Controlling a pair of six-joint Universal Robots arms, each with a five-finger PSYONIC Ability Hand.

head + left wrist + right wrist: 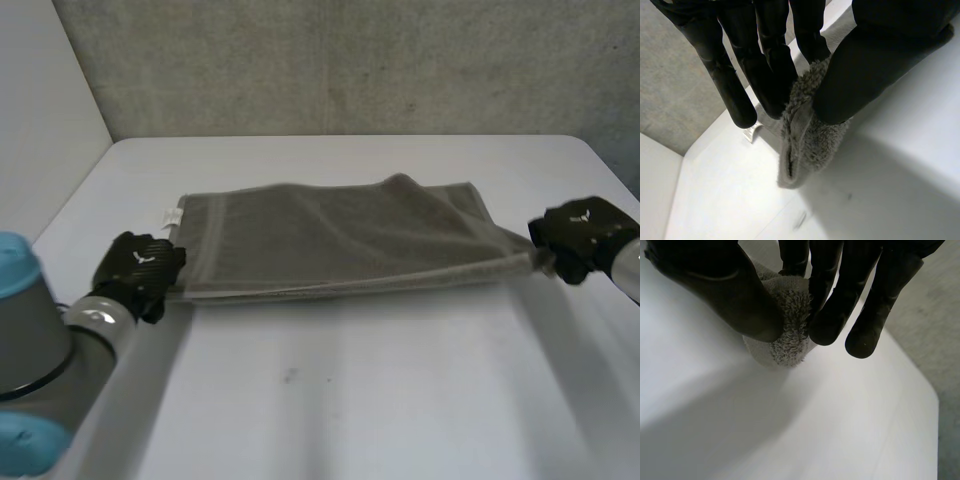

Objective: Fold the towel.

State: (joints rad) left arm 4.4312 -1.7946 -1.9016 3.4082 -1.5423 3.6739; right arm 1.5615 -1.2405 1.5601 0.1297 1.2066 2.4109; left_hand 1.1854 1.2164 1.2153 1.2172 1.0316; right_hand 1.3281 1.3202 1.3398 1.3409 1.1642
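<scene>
- Nearest is the robot's left arm, a grey joint with a light-blue cap, at the near left of the flat white table.
- Next comes the black left hand. It pinches the near left corner of the grey terry-cloth towel between thumb and fingers, and its wrist view shows a doubled edge squeezed there.
- Level with it, the black right hand grips the near right corner the same way, thumb against fingers. A stub of cloth pokes out past the fingertips.
- Between the hands the towel lies across the middle of the table, already doubled. Its near edge is drawn taut and pulled to a point toward the right hand.
- Further back the upper layer sits skewed, with a hump near the far right corner. A small white label sticks out at the far left corner.
- Farthest is the rough grey wall.
- Likely risks:
  - Both pinches sit close to the cloth's very edge, so pulling the hands further apart could slide a layer free.
  - Lifting one side ahead of the other would probably worsen the skew.
  - If either hand holds only one layer, raising it would open the existing fold.
</scene>
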